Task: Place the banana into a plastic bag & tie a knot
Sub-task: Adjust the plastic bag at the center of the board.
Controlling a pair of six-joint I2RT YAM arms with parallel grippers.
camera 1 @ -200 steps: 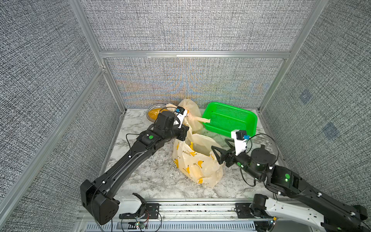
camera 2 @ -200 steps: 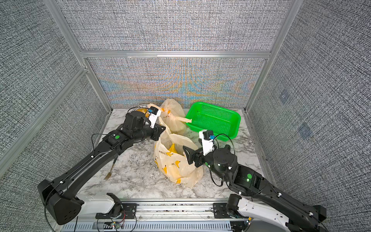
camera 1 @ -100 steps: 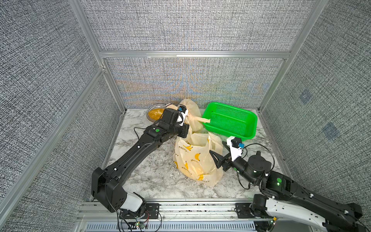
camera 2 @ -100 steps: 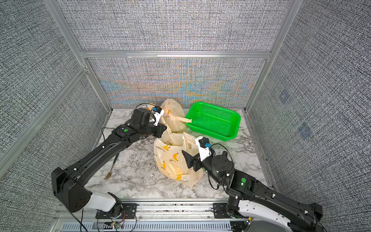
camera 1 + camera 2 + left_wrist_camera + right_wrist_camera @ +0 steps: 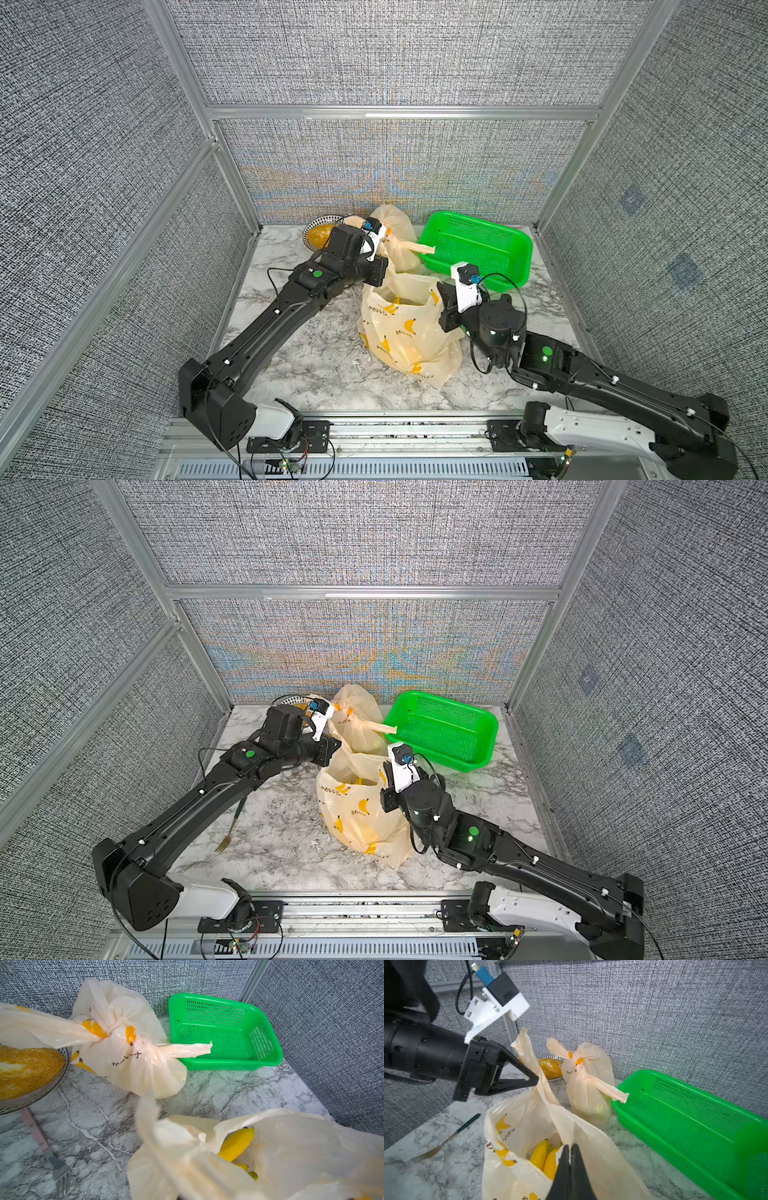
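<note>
Grey woven panels wall in the white marble-patterned bench you are working on. At its middle stands the cream plastic bag printed with yellow bananas, mouth up and gaping. The yellow bananas lie inside it and show through the opening in both wrist views. By my reading the loading is done and you are at the start of the knot.

Your left claw is closed on the far handle strip of the bag and holds it drawn up off the bench. Your right claw is closed too, jaws pressed together at the near rim. A crease of film runs straight into the tips, so it seems to have the second handle pinched, though you cannot see how much film is caught.

Next you need to cross the two handles above the mouth. That calls for a firm hold on both strips and a little slack, since thin film slips and tears. Lift gently, or the bag may tip.

Behind it sit a knotted cream plastic bag, an empty green perforated plastic basket and a patterned plate of yellow food. A dark-handled metal fork lies on the bench beside your left arm.
</note>
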